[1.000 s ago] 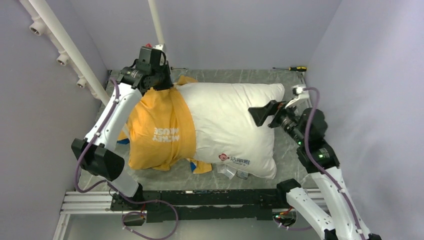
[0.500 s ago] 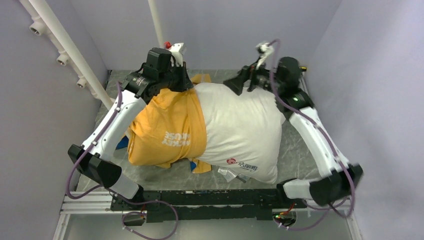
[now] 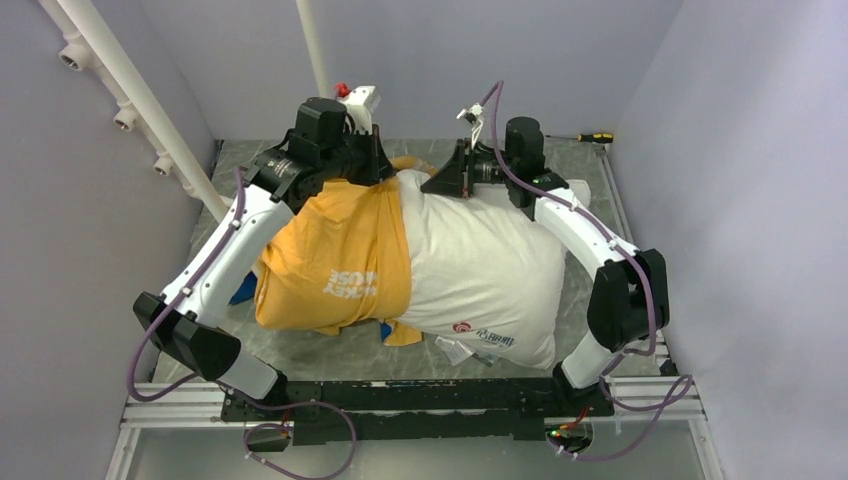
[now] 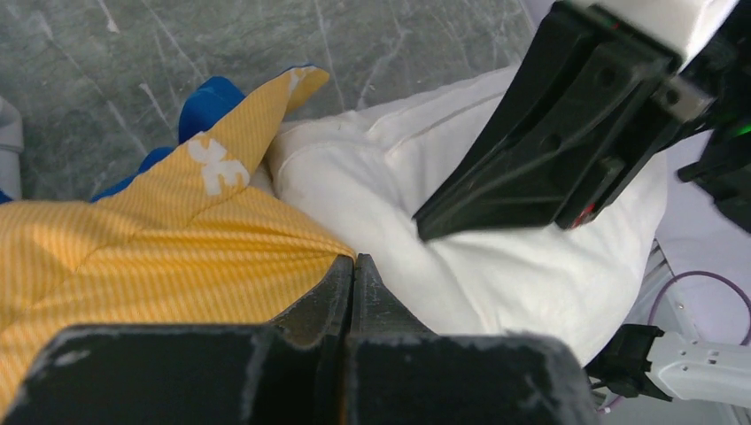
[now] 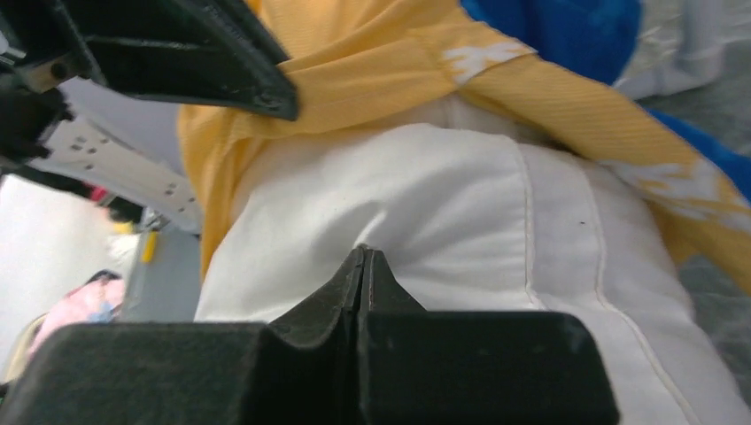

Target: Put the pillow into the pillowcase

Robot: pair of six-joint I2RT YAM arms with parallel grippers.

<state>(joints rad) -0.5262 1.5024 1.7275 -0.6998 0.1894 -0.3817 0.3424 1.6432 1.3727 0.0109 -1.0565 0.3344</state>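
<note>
Right gripper [image 5: 363,257] pinches the half-cased pillow [image 3: 490,260] just beside the left gripper [image 4: 352,266], which is clamped on the pillowcase [image 3: 330,250] lettered "MICKEY MOUSE"; a second ago it gaped at the pillow's right end.

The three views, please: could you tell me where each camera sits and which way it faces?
Top external: above and behind the bases, looking down at the table; both arms show.
Left wrist: on the left arm, looking past the shut left gripper pinching the pillowcase toward the pillow.
Right wrist: on the right arm, looking past the shut right gripper across the pillow toward the pillowcase.
Both wrist views share the pillow, the pillowcase edge and the other arm's gripper.
</note>
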